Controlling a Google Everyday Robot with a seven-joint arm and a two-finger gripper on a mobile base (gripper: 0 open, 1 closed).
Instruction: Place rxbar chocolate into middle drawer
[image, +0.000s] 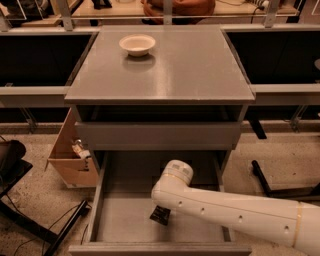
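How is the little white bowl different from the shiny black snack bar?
The round white bowl is pale and curved; the rxbar chocolate is black, flat and rectangular. The bowl sits high on the grey cabinet top; the rxbar chocolate is down inside the open grey middle drawer. Nothing touches the bowl; the bar is at the gripper, mostly hidden under the white arm. Both are small.
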